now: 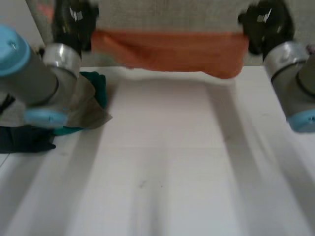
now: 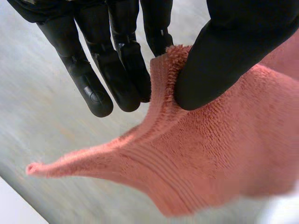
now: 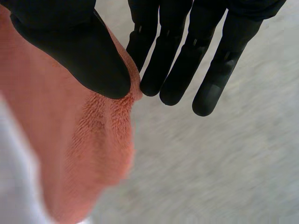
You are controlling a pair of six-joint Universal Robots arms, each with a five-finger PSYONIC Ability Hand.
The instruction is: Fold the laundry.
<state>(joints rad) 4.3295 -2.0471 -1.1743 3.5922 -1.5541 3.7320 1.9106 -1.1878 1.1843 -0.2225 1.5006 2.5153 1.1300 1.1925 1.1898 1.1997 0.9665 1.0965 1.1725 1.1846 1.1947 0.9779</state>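
Currently holding towel stretched between left hand and right hand, hanging at far side of worktop. Pinching top edge at either end, thumb against nearest fingers, others straight. Spreading step, by the look; fold not yet begun. Next move calling for lowering towel flat onto bare worktop, steering clear of clothes pile beside left arm, both pinches tight.

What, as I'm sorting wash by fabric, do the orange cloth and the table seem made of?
The orange cloth looks like terry towelling, probably cotton: matte, fuzzy looped pile with a ribbed band near its edge. The table looks like smooth white laminate or painted board, unclear which.
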